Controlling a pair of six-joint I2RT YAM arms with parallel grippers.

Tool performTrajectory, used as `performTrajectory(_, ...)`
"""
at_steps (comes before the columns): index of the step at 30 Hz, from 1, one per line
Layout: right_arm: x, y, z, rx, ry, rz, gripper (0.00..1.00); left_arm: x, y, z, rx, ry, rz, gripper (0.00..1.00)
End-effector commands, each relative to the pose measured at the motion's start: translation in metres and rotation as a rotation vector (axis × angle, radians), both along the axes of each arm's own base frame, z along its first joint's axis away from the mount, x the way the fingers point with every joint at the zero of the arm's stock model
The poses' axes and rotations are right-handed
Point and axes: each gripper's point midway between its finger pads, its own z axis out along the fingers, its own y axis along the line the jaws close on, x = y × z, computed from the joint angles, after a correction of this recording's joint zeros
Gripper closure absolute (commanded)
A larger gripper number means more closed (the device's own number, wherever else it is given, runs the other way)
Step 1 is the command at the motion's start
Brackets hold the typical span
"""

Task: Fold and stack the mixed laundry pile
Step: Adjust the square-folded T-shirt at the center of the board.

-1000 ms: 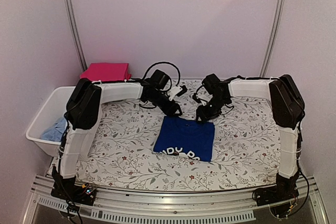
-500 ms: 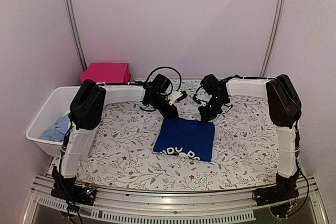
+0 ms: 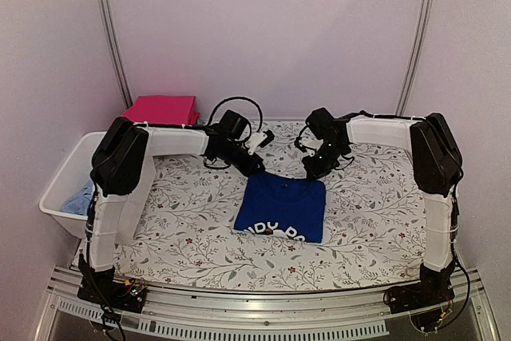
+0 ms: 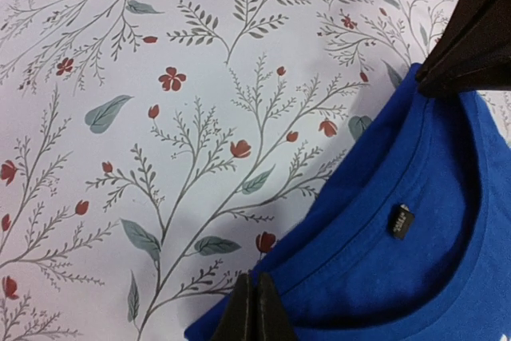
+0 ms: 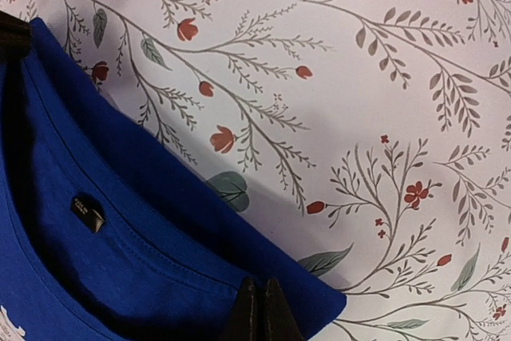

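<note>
The blue shirt [image 3: 281, 207] with white print lies folded flat at the middle of the floral worktop [image 3: 192, 229]. The left tool [image 3: 256, 171] is clenched on its 11 o'clock corner, the right tool [image 3: 310, 172] on its 1 o'clock corner. A folded pink-red garment [image 3: 160, 109] sits toward 10 o'clock.

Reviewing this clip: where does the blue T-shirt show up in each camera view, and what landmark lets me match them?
Top external: the blue T-shirt lies flat at the picture's centre, print toward the near edge.
Left wrist: blue T-shirt fills the lower right corner.
Right wrist: blue T-shirt fills the lower left corner.
Shared landmark: its collar; the black neck label shows in both wrist views, and as a small dark dot from above.
</note>
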Motion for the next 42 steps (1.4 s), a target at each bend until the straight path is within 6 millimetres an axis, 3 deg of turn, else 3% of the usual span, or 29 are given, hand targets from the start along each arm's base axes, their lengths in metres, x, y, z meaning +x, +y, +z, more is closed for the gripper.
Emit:
performTrajectory(1, 0.011, -0.007, 0.020, -0.005, -0.088, -0.067, 1.00, 0.019, 0.013, 0.035, -0.099, -0.073, 0.084, 1.00)
performTrajectory(6, 0.021, -0.008, 0.020, -0.008, -0.126, -0.106, 1.00, 0.024, 0.016, 0.025, -0.101, -0.042, 0.108, 1.00)
performTrajectory(14, 0.041, -0.009, -0.005, -0.063, -0.149, -0.137, 1.00, 0.037, 0.030, -0.008, -0.042, 0.007, 0.204, 1.00)
performTrajectory(19, 0.056, -0.005, -0.016, -0.088, -0.172, -0.129, 1.00, 0.051, 0.041, -0.015, -0.032, 0.050, 0.285, 0.99)
performTrajectory(21, 0.064, -0.003, -0.011, -0.095, -0.196, -0.130, 0.94, 0.055, 0.045, -0.014, -0.053, 0.088, 0.313, 0.97)
performTrajectory(24, 0.081, 0.002, 0.012, -0.087, -0.256, -0.135, 0.76, 0.063, 0.059, 0.009, -0.101, 0.085, 0.373, 0.75)
performTrajectory(28, 0.102, 0.007, 0.070, -0.063, -0.351, -0.160, 0.40, 0.075, 0.091, 0.068, -0.182, -0.018, 0.487, 0.14)
performTrajectory(31, 0.104, 0.021, 0.113, 0.014, -0.382, -0.141, 0.31, 0.079, 0.117, 0.107, -0.256, -0.050, 0.561, 0.01)
performTrajectory(33, 0.095, 0.032, 0.134, 0.072, -0.387, -0.110, 0.24, 0.080, 0.133, 0.124, -0.299, -0.034, 0.601, 0.00)
performTrajectory(36, 0.071, 0.053, 0.150, 0.140, -0.357, -0.040, 0.23, 0.077, 0.156, 0.139, -0.327, -0.006, 0.654, 0.00)
performTrajectory(42, -0.027, 0.130, 0.150, 0.250, -0.243, 0.205, 0.30, 0.052, 0.187, 0.146, -0.390, 0.065, 0.714, 0.00)
